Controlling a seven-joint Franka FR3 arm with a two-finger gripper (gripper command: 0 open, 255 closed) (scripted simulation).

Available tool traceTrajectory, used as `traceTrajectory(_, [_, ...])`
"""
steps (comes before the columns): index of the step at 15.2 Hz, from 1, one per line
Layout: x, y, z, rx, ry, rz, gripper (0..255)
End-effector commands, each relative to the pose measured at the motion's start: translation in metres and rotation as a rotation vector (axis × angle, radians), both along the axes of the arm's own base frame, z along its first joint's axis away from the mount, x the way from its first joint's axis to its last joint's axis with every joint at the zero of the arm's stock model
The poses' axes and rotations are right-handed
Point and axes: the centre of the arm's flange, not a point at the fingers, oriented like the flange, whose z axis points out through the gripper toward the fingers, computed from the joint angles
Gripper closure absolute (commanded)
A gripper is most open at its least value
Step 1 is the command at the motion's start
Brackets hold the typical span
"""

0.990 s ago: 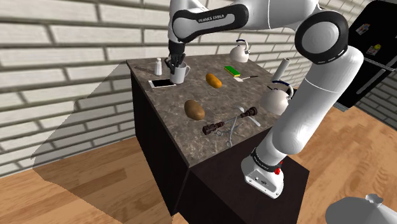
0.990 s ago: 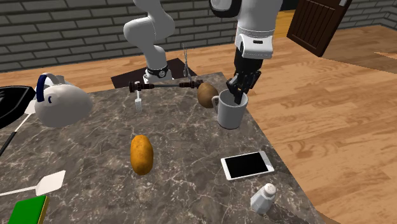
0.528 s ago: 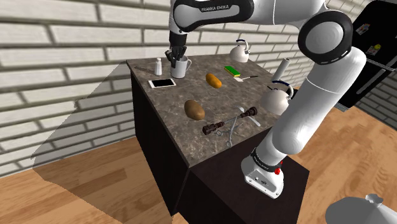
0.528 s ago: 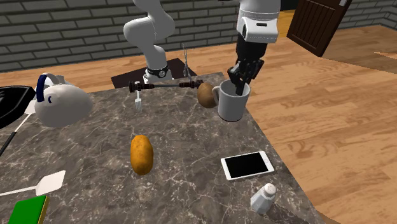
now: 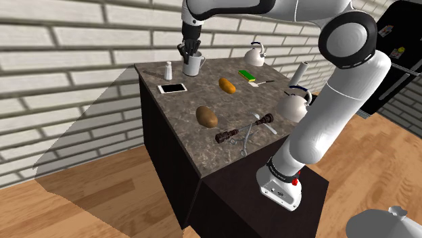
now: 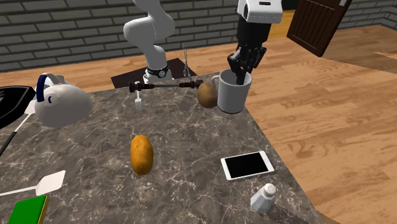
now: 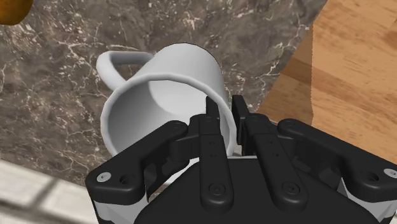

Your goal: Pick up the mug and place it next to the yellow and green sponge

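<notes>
The black gripper has its two fingers closed narrowly on the rim of the white mug, one inside the cup and one outside, pinching the wall on the side opposite the handle. The mug hangs from this pinch with its mouth up and appears to be raised well above the dark marbled countertop, near the edge beside the wooden floor. It looks like a stiff, glazed vessel: moderately heavy for its size, smooth enough to slip, and likely to chip if knocked. A one-wall rim grip lets it swing or tip, so a slow, level carry seems wise, and the wall already clasped is the sensible hold. Well away from the mug lies a brown potato, with a phone nearer along the edge. Well apart, across the counter, rests the yellow and green sponge, where the mug must go.
</notes>
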Motion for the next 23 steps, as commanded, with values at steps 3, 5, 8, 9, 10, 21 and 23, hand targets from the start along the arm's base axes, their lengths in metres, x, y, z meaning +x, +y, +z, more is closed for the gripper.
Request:
traceTrajectory(3, [-0.003, -0.046, 0.003, 0.0, 0.0, 0.0, 255])
traceTrajectory(5, [-0.004, -0.073, 0.003, 0.0, 0.0, 0.0, 255])
traceTrajectory(8, [-0.007, -0.112, 0.003, 0.0, 0.0, 0.0, 255])
traceTrajectory(9, [-0.007, -0.126, 0.004, 0.0, 0.0, 0.0, 255])
traceTrajectory(10, [-0.008, -0.139, 0.004, 0.0, 0.0, 0.0, 255])
traceTrajectory(21, [-0.016, -0.284, 0.004, 0.0, 0.0, 0.0, 255])
traceTrajectory(23, [-0.018, -0.31, 0.004, 0.0, 0.0, 0.0, 255])
